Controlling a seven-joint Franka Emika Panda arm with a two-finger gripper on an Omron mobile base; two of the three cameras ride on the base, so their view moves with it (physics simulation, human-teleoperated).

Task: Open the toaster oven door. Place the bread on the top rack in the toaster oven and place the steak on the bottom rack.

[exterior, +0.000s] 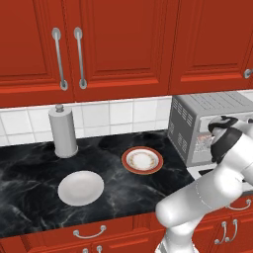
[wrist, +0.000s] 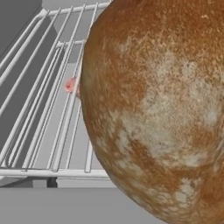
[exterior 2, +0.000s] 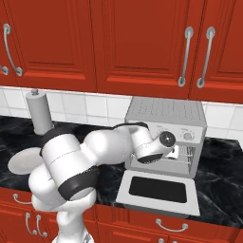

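While the toaster oven door (exterior 2: 159, 190) already lies dropped flat in front of the toaster oven (exterior 2: 166, 124), its dark window facing up, the loading part of the job looks about half done at best. The arm reaches into the open cavity in the right base view, its hand hidden behind the wrist at the oven mouth. In the hand view the bread (wrist: 162, 109) looms very close, a lumpy brown roll sitting on thin silver bars that I take to be the top rack (wrist: 57, 100), with a second layer of wires, presumably the bottom rack (wrist: 19, 131), showing beneath it. A small pinkish-red patch (wrist: 72, 85) peeks out past the roll's edge through the bars; it may be the steak on the lower shelf, but it is too small to say for certain. The gripper's fingertips cannot be made out against the roll, though the bread is right at the hand and appears still held in the jaws, so it seems not yet released. On the counter the rimmed plate (exterior: 142, 160) and the white plate (exterior: 81, 188) both sit bare, which fits both foods having left them. What remains, by my judgement, is confirming the steak's place, releasing the bread and drawing the arm clear
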